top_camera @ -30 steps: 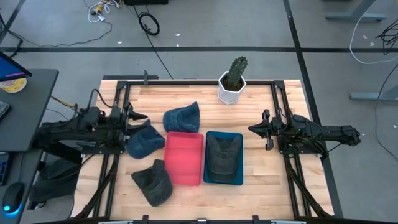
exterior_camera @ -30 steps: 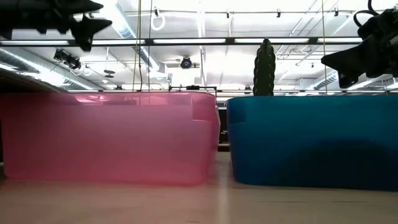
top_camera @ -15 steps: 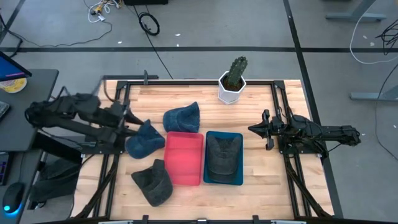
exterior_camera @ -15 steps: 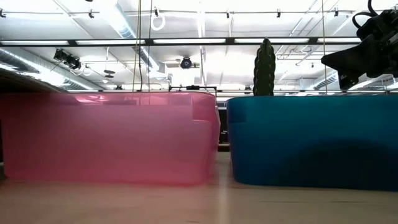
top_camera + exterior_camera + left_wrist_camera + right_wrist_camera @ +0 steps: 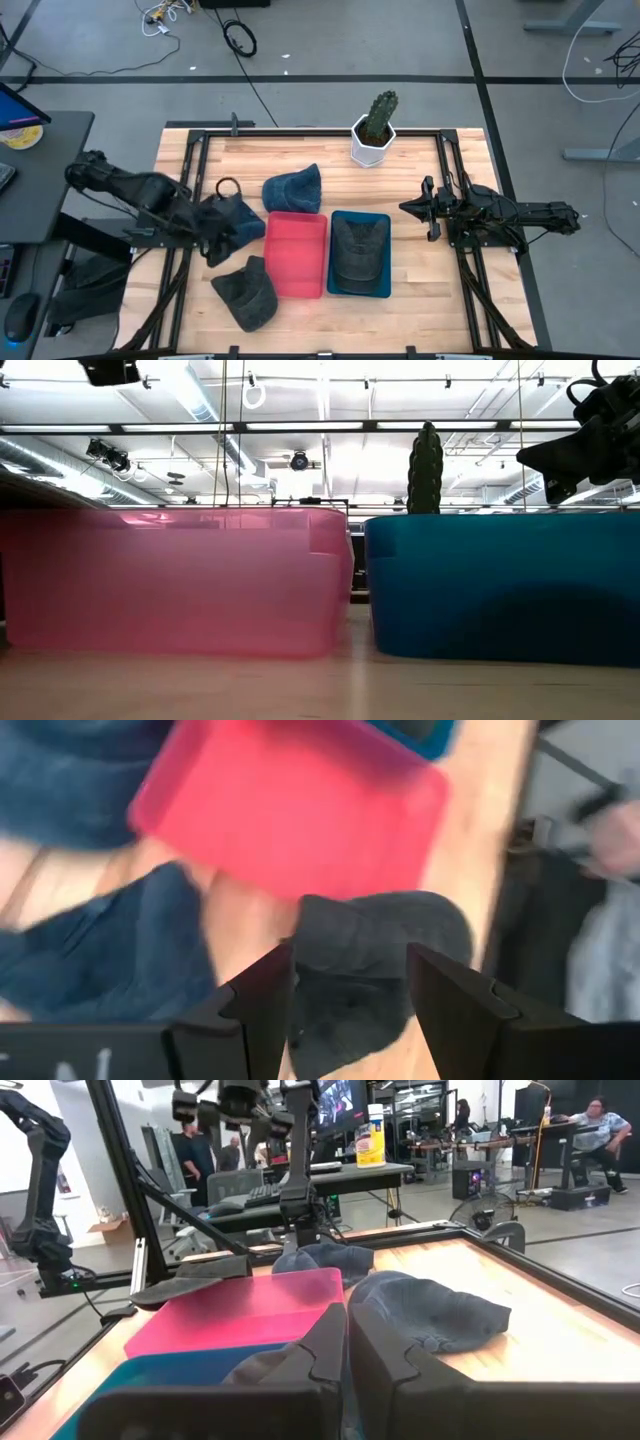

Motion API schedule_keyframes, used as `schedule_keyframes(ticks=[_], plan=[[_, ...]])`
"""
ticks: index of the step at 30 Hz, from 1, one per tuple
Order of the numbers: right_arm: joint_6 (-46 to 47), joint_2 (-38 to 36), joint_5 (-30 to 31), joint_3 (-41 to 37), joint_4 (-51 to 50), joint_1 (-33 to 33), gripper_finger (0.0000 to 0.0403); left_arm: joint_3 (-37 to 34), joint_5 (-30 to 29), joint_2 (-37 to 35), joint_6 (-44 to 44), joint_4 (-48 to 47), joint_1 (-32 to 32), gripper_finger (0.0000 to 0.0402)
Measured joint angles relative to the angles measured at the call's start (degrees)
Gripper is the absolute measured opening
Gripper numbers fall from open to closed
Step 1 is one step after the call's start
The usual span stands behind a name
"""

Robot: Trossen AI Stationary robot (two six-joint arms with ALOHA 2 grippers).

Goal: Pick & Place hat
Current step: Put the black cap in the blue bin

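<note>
Three hats lie loose around the pink bin (image 5: 296, 254). Nearest, the dark hat (image 5: 247, 291); beside the bin, a blue hat (image 5: 236, 224) under the half-open left pincer (image 5: 213, 232), which may snag both; the right pincer (image 5: 412, 207) waits pressed closed.

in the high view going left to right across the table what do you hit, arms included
left gripper → blue hat under it → red bin → teal bin holding a dark hat → right gripper. Left out: the dark grey hat, the second blue hat and the cactus pot, which overlap these across the picture.
</note>
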Motion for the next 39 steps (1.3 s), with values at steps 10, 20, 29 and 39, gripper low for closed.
schedule_keyframes(ticks=[10, 20, 29, 39], plan=[[-0.02, 0.0, 0.0, 0.0, 0.0, 0.0, 0.0021, 0.0, -12.24, 4.17, -26.22, -1.85, -16.27, 0.0197], [-0.02, 0.0, 0.0, 0.02, -0.02, 0.0, 0.0021, 0.02, -13.75, 16.61, -37.64, -0.8, -24.34, 0.0197], [-0.02, 0.0, 0.0, 0.02, -0.02, 0.0, 0.0021, 0.0, -13.4, 21.38, -37.47, 1.58, -24.97, 0.0197], [-0.02, 0.0, 0.02, 0.02, -0.02, 0.0, 0.0021, 0.0, -13.61, 22.54, -36.42, 2.86, -23.22, 0.0197]])
